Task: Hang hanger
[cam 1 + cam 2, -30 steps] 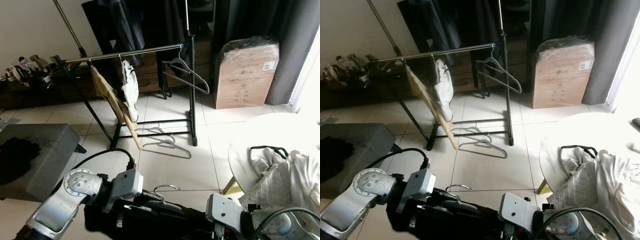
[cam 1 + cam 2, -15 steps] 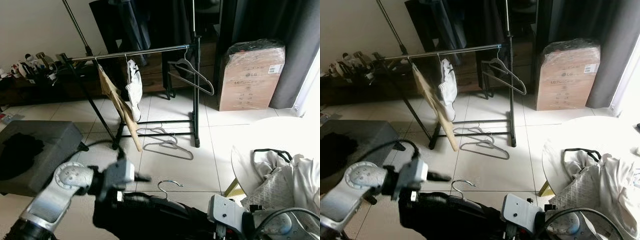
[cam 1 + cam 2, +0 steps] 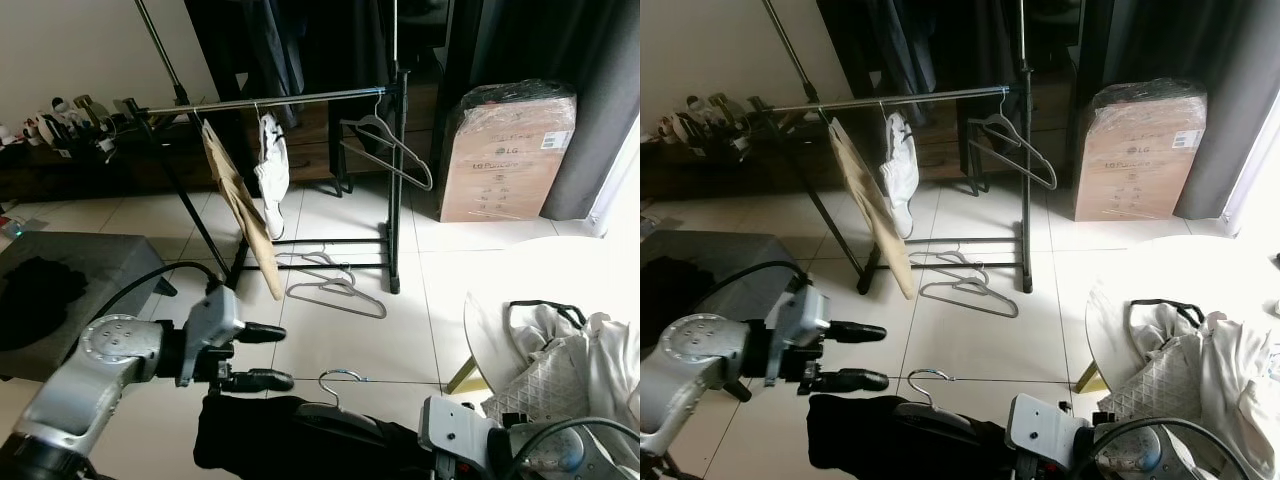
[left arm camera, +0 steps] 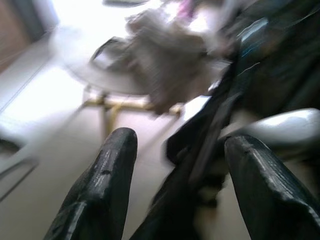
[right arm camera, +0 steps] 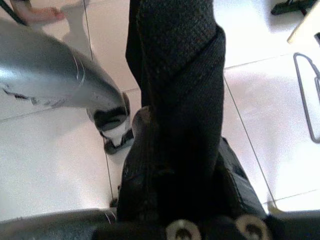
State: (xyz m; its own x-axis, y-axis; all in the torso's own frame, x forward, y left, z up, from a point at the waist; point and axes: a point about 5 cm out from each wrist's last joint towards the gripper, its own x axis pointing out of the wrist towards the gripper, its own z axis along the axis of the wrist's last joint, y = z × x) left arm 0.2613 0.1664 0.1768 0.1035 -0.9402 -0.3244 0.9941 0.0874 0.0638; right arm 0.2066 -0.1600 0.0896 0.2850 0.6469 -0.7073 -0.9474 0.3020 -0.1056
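Hanger with garment: one silver-hooked hanger (image 3: 335,385) carrying a black garment (image 3: 290,440), at the bottom centre of the left eye view, its hook standing up above the cloth.
Right gripper: at the bottom edge, lower right of centre; in the right wrist view the black knitted cloth (image 5: 175,115) wraps over its fingers, so whether they are clamped cannot be told.
Left gripper: the left gripper (image 3: 268,356) sits at lower left of the frame, just left of the garment's upper edge, its two black fingers (image 4: 102,185) spread apart with nothing between them.
Clothes rail: one black metal garment rack with a silver bar (image 3: 290,100) across the upper middle of the frame.
On the rail, counted: three items, namely a tan garment (image 3: 235,205), a white garment (image 3: 270,175) and one bare dark wire hanger (image 3: 385,150) at the bar's right end.
On the floor under the rack: two grey hangers (image 3: 335,290) lying on the pale tiles.
Cardboard box: one plastic-wrapped brown box (image 3: 505,155) at upper right, closed, contents hidden.
Round white table: its edge (image 3: 480,330) at lower right, holding a heap of white and quilted cloth (image 3: 560,365).
Grey block: one grey padded block (image 3: 70,300) at left, a dark cloth (image 3: 35,300) lying on it.
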